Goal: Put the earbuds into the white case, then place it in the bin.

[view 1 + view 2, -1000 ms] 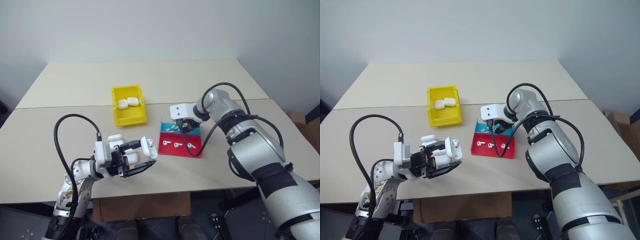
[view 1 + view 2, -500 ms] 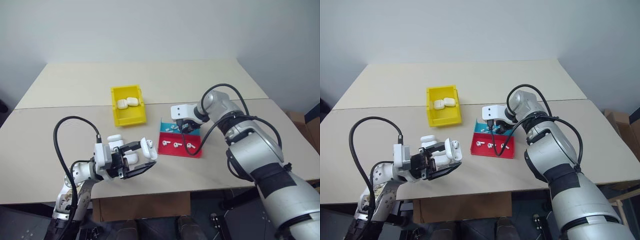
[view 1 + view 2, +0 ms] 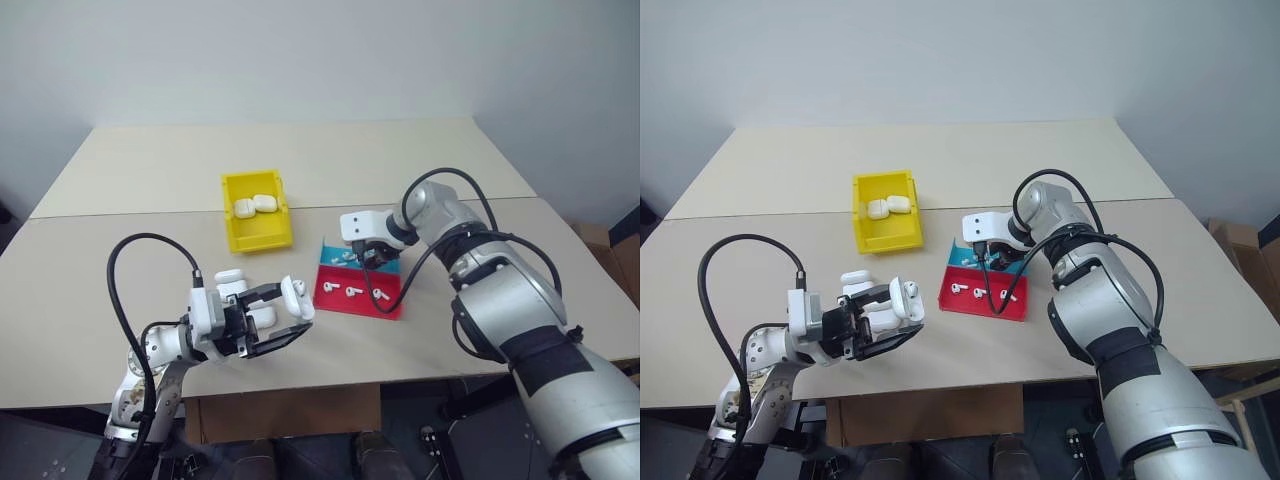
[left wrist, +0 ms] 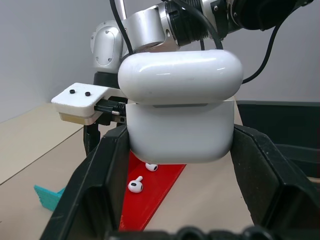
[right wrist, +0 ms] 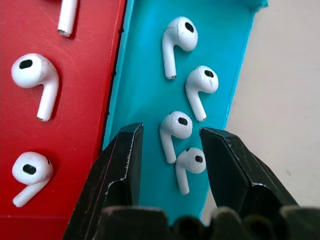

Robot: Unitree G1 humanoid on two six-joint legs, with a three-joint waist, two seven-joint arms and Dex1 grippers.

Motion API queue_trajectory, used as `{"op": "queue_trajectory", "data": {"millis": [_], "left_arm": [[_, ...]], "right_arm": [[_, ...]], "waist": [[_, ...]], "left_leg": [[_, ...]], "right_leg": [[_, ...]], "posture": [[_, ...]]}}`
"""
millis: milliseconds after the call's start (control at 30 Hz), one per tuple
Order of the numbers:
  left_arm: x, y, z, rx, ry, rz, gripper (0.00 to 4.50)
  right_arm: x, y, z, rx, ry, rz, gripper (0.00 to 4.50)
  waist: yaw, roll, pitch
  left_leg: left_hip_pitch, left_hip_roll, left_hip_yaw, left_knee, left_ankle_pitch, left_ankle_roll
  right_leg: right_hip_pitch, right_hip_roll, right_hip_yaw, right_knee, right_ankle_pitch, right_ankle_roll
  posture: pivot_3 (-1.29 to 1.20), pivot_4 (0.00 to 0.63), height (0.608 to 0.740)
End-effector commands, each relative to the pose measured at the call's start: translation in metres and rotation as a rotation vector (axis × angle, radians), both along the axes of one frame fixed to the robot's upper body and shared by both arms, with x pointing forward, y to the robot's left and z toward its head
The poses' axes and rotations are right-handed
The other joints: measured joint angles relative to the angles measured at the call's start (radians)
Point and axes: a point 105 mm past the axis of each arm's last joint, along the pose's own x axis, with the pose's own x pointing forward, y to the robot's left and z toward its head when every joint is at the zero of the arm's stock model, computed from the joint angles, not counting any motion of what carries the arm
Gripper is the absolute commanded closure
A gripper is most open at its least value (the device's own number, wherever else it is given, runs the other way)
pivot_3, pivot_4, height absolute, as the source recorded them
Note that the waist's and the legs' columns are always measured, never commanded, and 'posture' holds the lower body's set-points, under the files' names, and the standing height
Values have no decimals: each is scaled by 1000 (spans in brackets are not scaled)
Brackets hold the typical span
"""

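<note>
My left gripper [image 3: 276,316] is shut on a white case [image 4: 180,125], held above the table's front with its lid [image 3: 296,296] tipped open. My right gripper [image 5: 170,136] points down over the teal half of the tray [image 5: 142,75], its jaws open. Two earbuds [image 5: 173,128] lie between its fingertips, and I cannot tell whether they touch them. More earbuds lie beyond on the teal [image 5: 179,35] and on the red half [image 5: 33,73]. The yellow bin [image 3: 262,238] sits toward the back left and holds two closed white cases [image 3: 254,206].
Two more white cases [image 3: 230,277] lie on the table beside my left gripper. The red and teal tray [image 3: 392,300] sits right of centre. A black cable [image 3: 130,270] loops up from my left wrist. Bare tabletop [image 3: 300,160] stretches behind the bin.
</note>
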Motion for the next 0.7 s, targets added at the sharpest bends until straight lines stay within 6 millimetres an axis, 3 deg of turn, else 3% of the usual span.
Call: {"op": "queue_trajectory", "data": {"millis": [33,700], "left_arm": [[-4,-4,10,-10,-63,-17,1719],[-4,-5,8,-2,-65,-13,1719]], "right_arm": [[1,4,11,8,-30,33,2243],[4,6,16,120,49,-150,2243]], "waist": [[0,0,0],[0,0,0]], "left_leg": [[0,0,0,0,0,0],[0,0,0,0,0,0]], "right_leg": [[0,0,0,0,0,0],[0,0,0,0,0,0]], "posture": [[0,150,740],[0,150,740]]}}
